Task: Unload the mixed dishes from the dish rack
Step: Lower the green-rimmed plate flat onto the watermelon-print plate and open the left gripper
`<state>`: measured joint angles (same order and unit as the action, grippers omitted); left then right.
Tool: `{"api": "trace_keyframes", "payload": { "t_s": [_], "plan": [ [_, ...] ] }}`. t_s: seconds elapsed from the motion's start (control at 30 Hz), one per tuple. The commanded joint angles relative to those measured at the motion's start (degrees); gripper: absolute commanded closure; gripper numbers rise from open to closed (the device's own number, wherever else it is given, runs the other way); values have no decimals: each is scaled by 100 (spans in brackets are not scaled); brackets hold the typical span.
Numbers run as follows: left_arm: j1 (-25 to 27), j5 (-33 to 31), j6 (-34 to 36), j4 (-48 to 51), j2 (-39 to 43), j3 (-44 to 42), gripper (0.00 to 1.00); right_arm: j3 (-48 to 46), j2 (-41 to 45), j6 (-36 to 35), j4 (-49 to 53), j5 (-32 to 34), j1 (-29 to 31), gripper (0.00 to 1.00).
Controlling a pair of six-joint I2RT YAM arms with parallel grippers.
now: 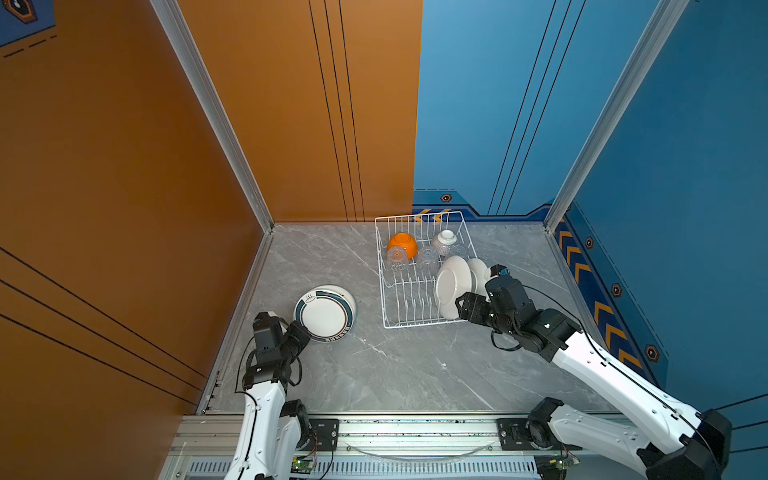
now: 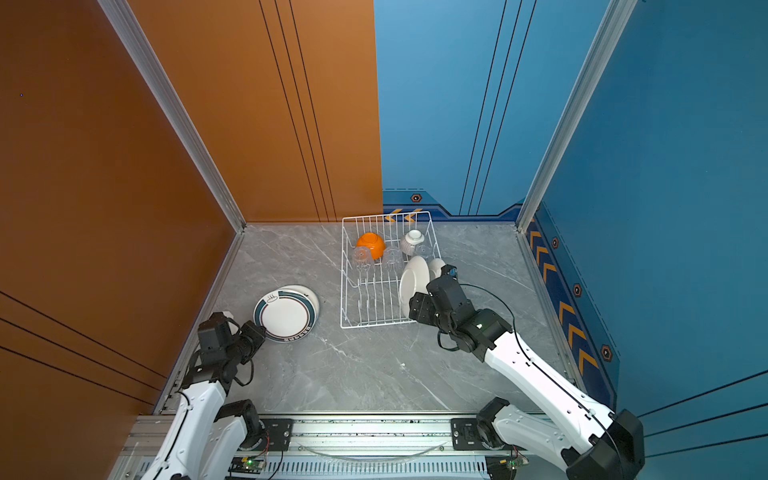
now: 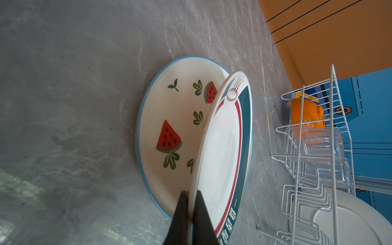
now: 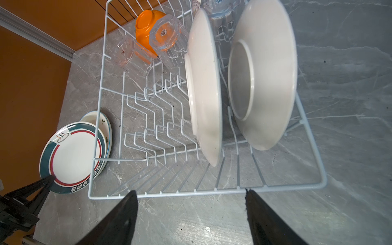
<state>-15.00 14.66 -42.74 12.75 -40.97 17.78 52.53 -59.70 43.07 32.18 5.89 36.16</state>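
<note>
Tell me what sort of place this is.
Likely a staged robot test booth: orange and blue wall panels, two white robot arms on an aluminium rail, a white wire dish rack on grey marble-look tabletop.

The desk point(image 1: 395, 365) looks like smooth grey marble with a faint sheen. The dish rack point(image 4: 191, 192) is white coated wire. The white plates point(image 4: 203, 84) and orange bowl point(image 4: 146, 23) look glazed and glossy; the glasses point(image 4: 163, 36) are clear.

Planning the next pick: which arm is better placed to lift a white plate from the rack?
Right. The right gripper is open beside the white wire dish rack, facing its plain white plates; the left gripper holds a teal-rimmed plate.
</note>
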Motion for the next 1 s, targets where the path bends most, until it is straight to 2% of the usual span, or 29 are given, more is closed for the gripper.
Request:
{"api": "trace_keyframes", "payload": {
  "t_s": [0.0,0.17,0.2,0.3,0.4,0.5,0.7,0.8,0.9,0.97],
  "plan": [
    [-46,37,108,-144,-53,101,100,-24,-74,79,130,167,57,20],
    [-46,-2,99,-370,-193,163,100,11,-142,84,130,182,57,20],
    [-46,-18,102,-370,-237,181,93,21,-155,80,130,178,56,20],
    [-52,-57,141,-353,-338,227,82,45,-195,87,130,176,66,20],
    [-55,-76,161,-344,-399,252,59,55,-200,101,128,180,66,20],
    [-55,-102,170,-336,-427,272,43,60,-182,116,130,191,69,20],
    [-55,-103,204,-26,-386,372,16,63,-151,128,130,213,75,20],
    [-56,-112,222,93,-300,390,6,82,-169,129,130,230,75,19],
    [-56,-26,187,159,-174,413,1,108,-195,122,139,233,75,19],
    [-55,47,178,229,-71,442,2,92,-208,126,143,235,75,19]
  ]
}}
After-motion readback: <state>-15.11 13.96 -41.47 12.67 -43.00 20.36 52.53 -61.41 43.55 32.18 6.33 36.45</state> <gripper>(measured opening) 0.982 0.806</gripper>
